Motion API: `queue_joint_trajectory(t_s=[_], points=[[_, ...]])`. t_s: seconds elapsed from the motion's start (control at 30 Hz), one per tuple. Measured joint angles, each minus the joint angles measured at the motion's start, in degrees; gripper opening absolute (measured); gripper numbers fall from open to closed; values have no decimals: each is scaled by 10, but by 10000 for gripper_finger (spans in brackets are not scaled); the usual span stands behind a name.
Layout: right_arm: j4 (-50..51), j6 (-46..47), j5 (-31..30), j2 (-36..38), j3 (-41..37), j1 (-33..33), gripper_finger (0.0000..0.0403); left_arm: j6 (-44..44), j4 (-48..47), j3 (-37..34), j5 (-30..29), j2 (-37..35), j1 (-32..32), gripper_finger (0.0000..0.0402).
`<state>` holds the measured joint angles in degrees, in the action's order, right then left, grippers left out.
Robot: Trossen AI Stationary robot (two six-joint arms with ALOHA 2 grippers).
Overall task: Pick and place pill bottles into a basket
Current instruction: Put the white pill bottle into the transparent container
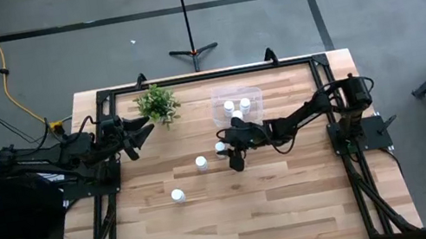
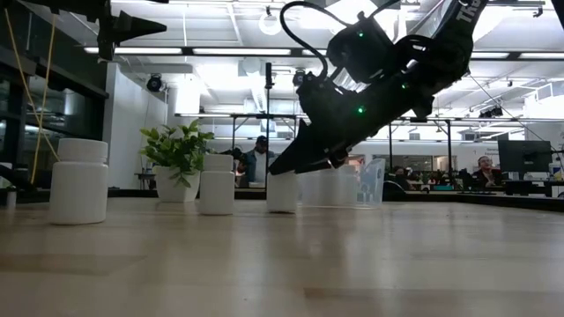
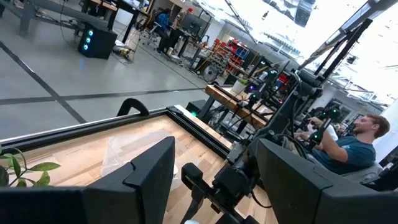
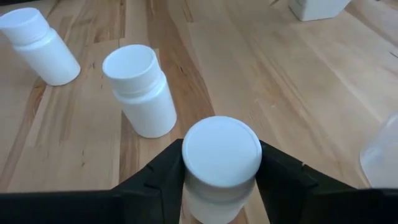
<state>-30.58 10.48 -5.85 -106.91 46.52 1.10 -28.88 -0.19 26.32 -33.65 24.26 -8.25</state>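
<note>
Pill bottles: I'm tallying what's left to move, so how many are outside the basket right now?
3. One pill bottle nearest the front edge, one mid-table, one between the right gripper fingers. The basket holds at least two; others may be hidden.

Basket (image 1: 238, 104) is sitting toward twelve o'clock of table (image 1: 298, 201) centre, three pill bottles (image 1: 236, 107) inside it. Plant (image 1: 157, 104) is standing at its nine o'clock, well apart. One bottle (image 1: 221, 148) is sitting between the right gripper (image 1: 228, 148) fingers, at six o'clock of the basket. Another bottle (image 1: 200, 163) is standing just beside, at nine o'clock; the last bottle (image 1: 177, 196) is sitting farther toward seven o'clock. Left gripper (image 1: 145, 134) is hanging at the plant's seven o'clock.
</note>
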Motion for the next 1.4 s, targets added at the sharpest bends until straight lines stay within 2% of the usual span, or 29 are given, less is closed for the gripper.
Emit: queue_joint_trajectory(t_s=[0.23, 0.73, 1.07, 1.4], points=[[-36, 0, 2, 0, -1, 0, 158, 0, 0, 0, 0, 0, 0, 260], [-34, 31, -2, 29, -1, 7, 155, 0, 0, 0, 0, 0, 0, 260], [-30, 29, 2, 101, -1, 26, 155, 0, 0, 0, 0, 0, 0, 260], [-25, -6, -31, 230, -1, 28, 155, 0, 0, 0, 0, 0, 0, 260]])
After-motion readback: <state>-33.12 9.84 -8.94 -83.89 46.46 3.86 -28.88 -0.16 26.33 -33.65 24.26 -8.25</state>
